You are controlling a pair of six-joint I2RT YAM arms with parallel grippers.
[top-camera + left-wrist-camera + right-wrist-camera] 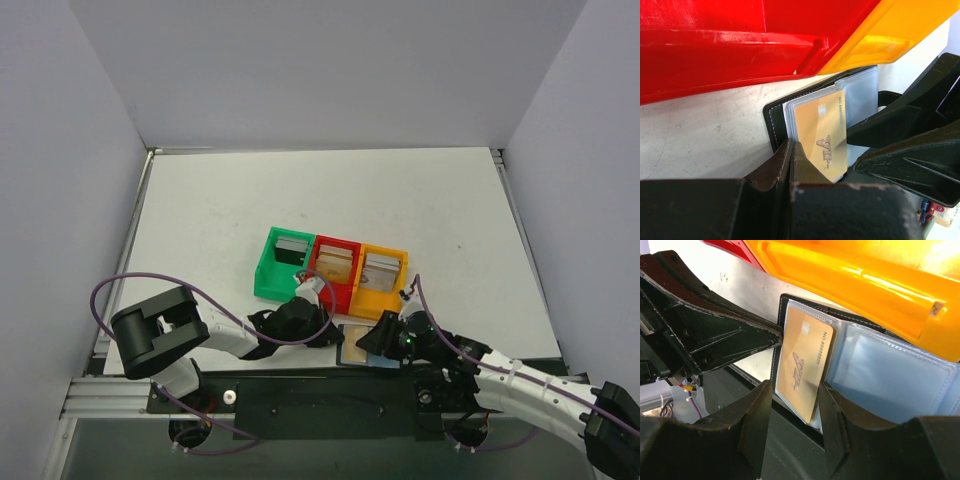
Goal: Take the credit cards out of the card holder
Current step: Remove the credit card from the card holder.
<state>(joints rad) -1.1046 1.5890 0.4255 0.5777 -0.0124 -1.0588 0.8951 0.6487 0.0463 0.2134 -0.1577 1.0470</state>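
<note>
**A:** Where is the card holder (352,352) being found?

**B:** It is being seen lying open and flat just on the arms' side of the row of boxes (262,278), in front of the red and orange ones. One gold card (802,355) is being shown in its clear sleeves (880,365), at the end nearer the red box.

**A:** Which gripper is being placed nearer that card?

**B:** The right gripper (796,389). Its jaws are being held part-way apart, with both fingers at the card's long edge away from the left gripper. Whether the card is being squeezed cannot be told.

**A:** And the long axis?

**B:** It is being pointed roughly toward the boxes, across the way the right fingers point. A straight pull away from the boxes is therefore being judged the likely way out.

**A:** The left gripper (791,147)?

**B:** Its jaws are being held closed, with the tip set against the holder's black edge on the red-box side, probably pinning it. Whether anything is being pinched cannot be told.
</note>
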